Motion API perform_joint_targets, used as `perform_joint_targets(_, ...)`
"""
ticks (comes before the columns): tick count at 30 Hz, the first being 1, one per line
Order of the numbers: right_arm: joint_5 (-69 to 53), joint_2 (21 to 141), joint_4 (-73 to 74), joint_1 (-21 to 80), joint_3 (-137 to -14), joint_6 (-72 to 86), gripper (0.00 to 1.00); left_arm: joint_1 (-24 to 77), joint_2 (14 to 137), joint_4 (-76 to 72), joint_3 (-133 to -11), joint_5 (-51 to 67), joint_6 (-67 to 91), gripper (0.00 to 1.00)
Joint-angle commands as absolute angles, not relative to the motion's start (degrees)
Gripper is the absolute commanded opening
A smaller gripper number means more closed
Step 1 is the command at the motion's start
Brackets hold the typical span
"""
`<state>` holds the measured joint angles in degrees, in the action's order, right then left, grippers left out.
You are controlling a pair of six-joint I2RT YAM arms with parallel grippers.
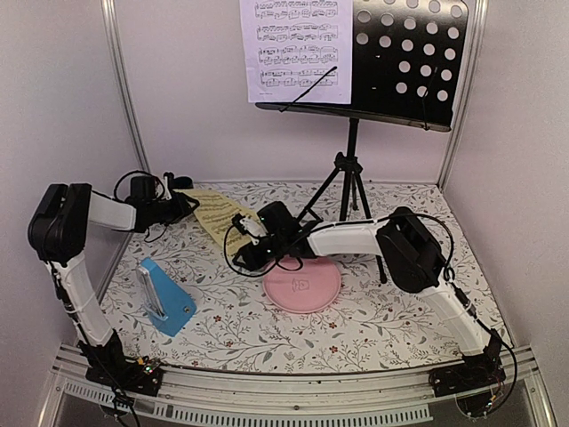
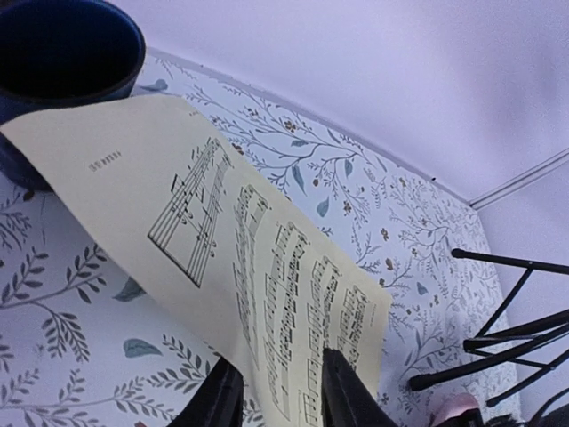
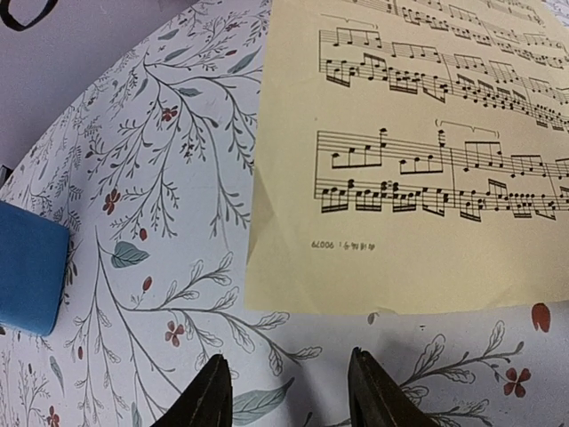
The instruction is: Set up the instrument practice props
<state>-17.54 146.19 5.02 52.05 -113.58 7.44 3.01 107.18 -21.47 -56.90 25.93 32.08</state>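
Note:
The black music stand [image 1: 404, 62] stands at the back with the lilac sheet [image 1: 298, 49] on the left half of its desk. The yellow sheet [image 1: 216, 216] lies left of centre, its far end propped on the dark blue cup [image 2: 62, 44]. My left gripper [image 2: 280, 365] straddles the yellow sheet's [image 2: 258, 267] near edge; its jaws stand apart with the paper between them. My right gripper [image 3: 289, 360] hangs open over bare table, just short of the yellow sheet's [image 3: 418, 160] printed bottom edge. The blue metronome [image 1: 165, 297] stands near the front left.
A pink round plate [image 1: 302, 285] lies under the right forearm. The stand's tripod legs [image 2: 507, 347] spread to the right of the left gripper. White walls and metal posts close in the table at the back and sides. The metronome's corner [image 3: 27, 267] shows left of the right gripper.

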Motion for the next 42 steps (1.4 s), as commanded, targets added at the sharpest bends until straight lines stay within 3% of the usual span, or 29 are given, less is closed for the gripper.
perform_joint_targets(1, -18.43, 141.49, 3.32, 51.88, -111.83, 6.93, 0.47, 3.46, 110.64, -18.94, -60.9, 22.98, 30.36, 0.26)
perform_joint_targets(6, -19.64, 136.77, 0.2, 51.87, -107.36, 7.4, 0.5, 3.52, 114.16, -15.04, -66.04, 21.82, 29.2, 0.0)
perform_joint_targets(11, -19.57, 128.3, -4.23, 51.92, -100.63, 7.65, 0.53, 3.48, 113.32, -12.53, -67.71, 22.1, 27.04, 0.0)
perform_joint_targets(24, -18.98, 109.35, -15.26, 51.6, -78.97, 5.46, 0.71, 8.56, 83.79, -10.88, -56.65, 25.38, 21.33, 0.0)
perform_joint_targets(33, -18.79, 96.6, -22.05, 50.99, -63.74, 3.35, 0.81, 13.25, 68.74, 2.27, -58.54, 33.06, 17.37, 0.0)
perform_joint_targets(42, -23.85, 87.56, -28.67, 46.83, -52.91, 5.64, 0.88, 15.75, 58.49, 8.18, -59.31, 50.06, 15.88, 0.0)
